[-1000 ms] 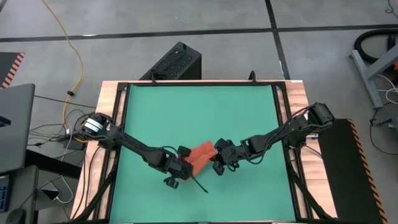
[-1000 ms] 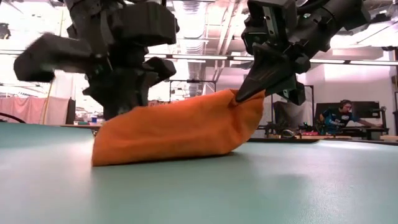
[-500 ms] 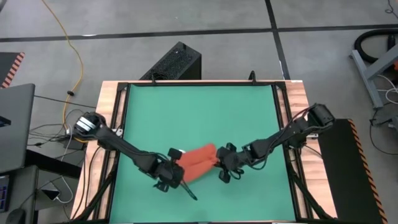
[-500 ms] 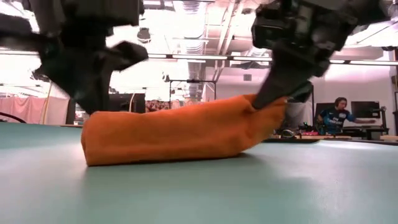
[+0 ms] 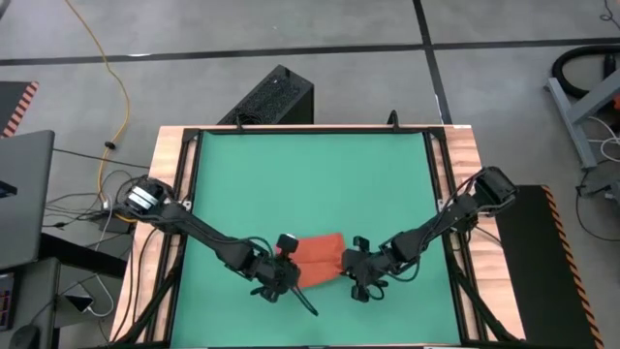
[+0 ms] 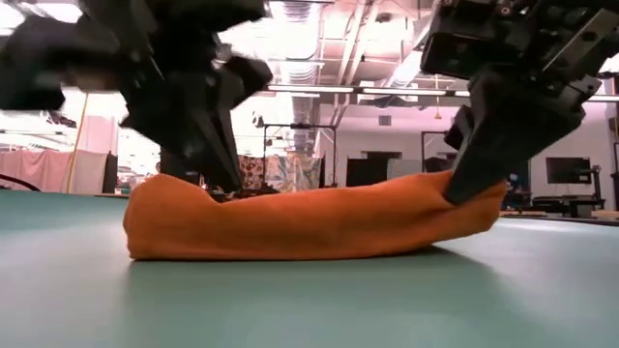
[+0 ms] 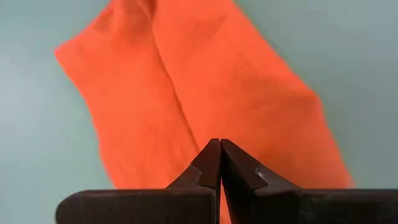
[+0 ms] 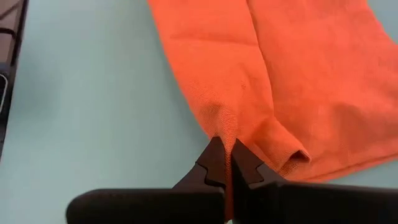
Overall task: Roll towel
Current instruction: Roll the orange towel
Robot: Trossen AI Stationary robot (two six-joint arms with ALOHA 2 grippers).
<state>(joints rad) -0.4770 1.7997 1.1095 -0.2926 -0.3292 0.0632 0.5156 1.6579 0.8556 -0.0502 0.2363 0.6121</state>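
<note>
The orange-red towel (image 5: 316, 259) lies as a long, low folded bundle on the green mat (image 5: 310, 174), near the table's front edge, running left to right. In the low view most of its underside (image 6: 309, 249) rests on the mat. My left gripper (image 5: 286, 270) is shut at the towel's left end, and my right gripper (image 5: 351, 268) is shut at its right end. A crease (image 7: 168, 74) runs along the cloth toward the left fingertips. No white tag shows. My left gripper (image 7: 220, 144) meets the top of the towel's left end (image 6: 217, 193), slanting down from the left, fingers shut on the cloth at the crease (image 7: 214, 138). How many layers it has cannot be seen. That end rests on the mat. My right gripper (image 8: 224, 144) pinches a small raised ridge of cloth (image 8: 222, 124) at the towel's right end between its fingertips. The fingers slant down from the right. The end (image 6: 479, 198) sits slightly raised off the mat.
Black rails (image 5: 176, 194) frame the mat. A black box (image 5: 274, 97) stands beyond the far edge, and cables (image 5: 97, 208) lie off the left side. Open mat stretches toward the far edge.
The right gripper has gone toward the table's near edge and down, rolling as it went. The towel has turned from slanting to lying left to right. Its raised right end has sunk, and it has stretched out low and long on the mat.
</note>
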